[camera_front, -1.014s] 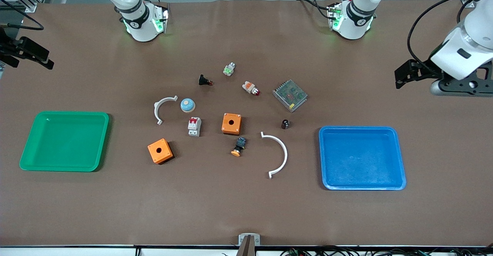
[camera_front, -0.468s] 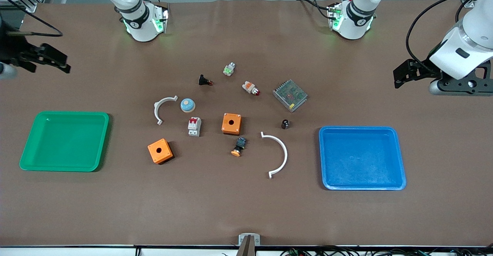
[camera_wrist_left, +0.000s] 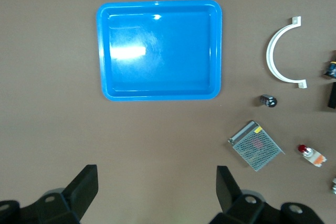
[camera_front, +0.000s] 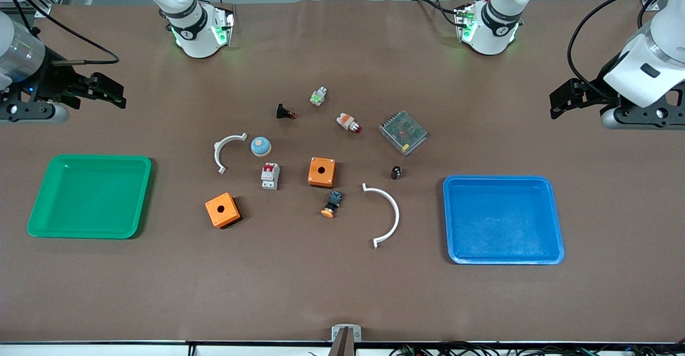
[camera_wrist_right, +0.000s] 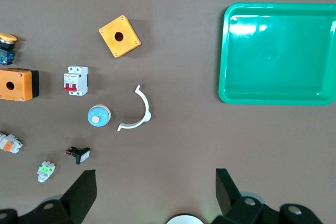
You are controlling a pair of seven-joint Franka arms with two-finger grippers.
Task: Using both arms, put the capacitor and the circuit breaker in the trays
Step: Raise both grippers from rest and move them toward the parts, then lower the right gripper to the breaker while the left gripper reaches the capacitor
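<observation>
Capacitor (camera_front: 396, 172): we find it on the table between the mesh-topped box (camera_front: 403, 132) and the blue tray (camera_front: 503, 258), unmoved. Circuit breaker (camera_front: 269, 176): beside the orange box (camera_front: 321, 172), unmoved. Right gripper (camera_front: 109, 97): we see it advanced inward over bare table above the green tray (camera_front: 90, 230), wide open, empty. Left gripper (camera_front: 562, 100): nearly unchanged, wide open, empty.

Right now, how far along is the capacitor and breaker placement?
Nothing placed. Tiny black capacitor and white-grey circuit breaker with red levers lie on the table. Both claws open, empty: left claw above blue tray, right claw above green tray. Both picks remain.
</observation>
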